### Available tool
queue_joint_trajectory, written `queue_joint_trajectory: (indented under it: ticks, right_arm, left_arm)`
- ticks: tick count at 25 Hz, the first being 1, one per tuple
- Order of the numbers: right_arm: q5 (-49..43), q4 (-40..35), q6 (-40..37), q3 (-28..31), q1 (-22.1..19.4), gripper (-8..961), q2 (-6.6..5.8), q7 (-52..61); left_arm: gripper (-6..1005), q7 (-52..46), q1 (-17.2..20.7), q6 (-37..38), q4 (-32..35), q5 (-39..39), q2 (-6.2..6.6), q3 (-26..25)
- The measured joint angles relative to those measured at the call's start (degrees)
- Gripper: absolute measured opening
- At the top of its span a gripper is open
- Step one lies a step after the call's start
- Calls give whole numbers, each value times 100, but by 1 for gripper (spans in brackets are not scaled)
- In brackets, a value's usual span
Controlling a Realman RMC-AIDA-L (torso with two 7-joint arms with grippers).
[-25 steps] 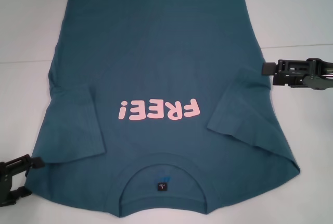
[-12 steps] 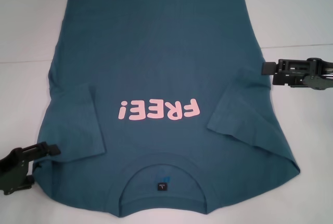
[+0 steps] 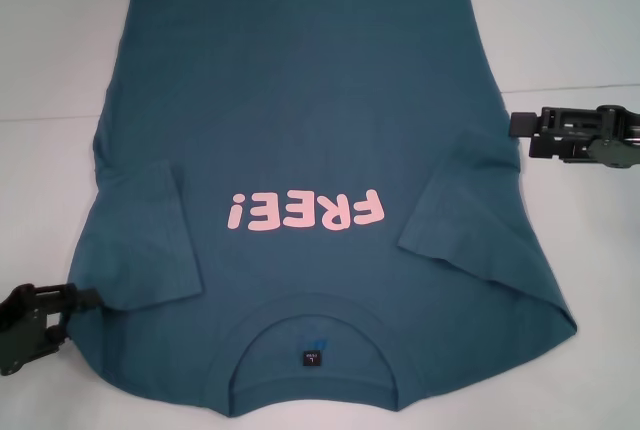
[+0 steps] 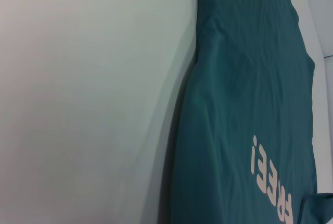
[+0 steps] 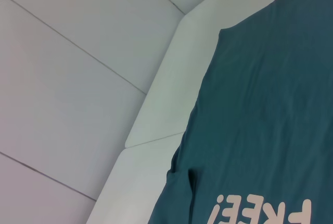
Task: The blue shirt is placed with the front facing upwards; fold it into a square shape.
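So, the blue shirt (image 3: 300, 130) lies flat, front up, on the white bench (image 3: 50, 70), w/ collar nearest the robot and both sleeves folded in over the body. Left gripper (image 3: 85, 300) sits at the shirt's near-left edge by the folded sleeve; can't tell if it pinches cloth. Right gripper (image 3: 518, 123) hovers just off the right edge, mid-length; spread or pressed together, can't tell.

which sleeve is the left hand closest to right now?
The left sleeve, folded in over the blue shirt on the robot's left. The left hand sits at its outer edge; the right sleeve lies across the shirt, nearer the right hand.
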Motion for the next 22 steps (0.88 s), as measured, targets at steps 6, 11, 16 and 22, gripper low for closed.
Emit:
queue_joint_trajectory:
  ticks: [6, 11, 16, 22]
  right_arm:
    - [-6, 0, -6, -11, 7, 899, -3, -7]
    - [-11, 0, -7, -12, -20, 898, -16, -8]
    - [-58, 0, -51, -49, -35, 898, -46, -14]
    - [-546, -51, -180, -26, -37, 898, -132, -127]
  left_arm:
    - [419, -1, -1, -12, 3, 22, -2, 24]
    - [284, 36, 2, -19, -16, 35, -5, 29]
    - [55, 281, 5, 147, -12, 12, -7, 24]
    - [46, 931, 7, 580, 10, -157, 14, -20]
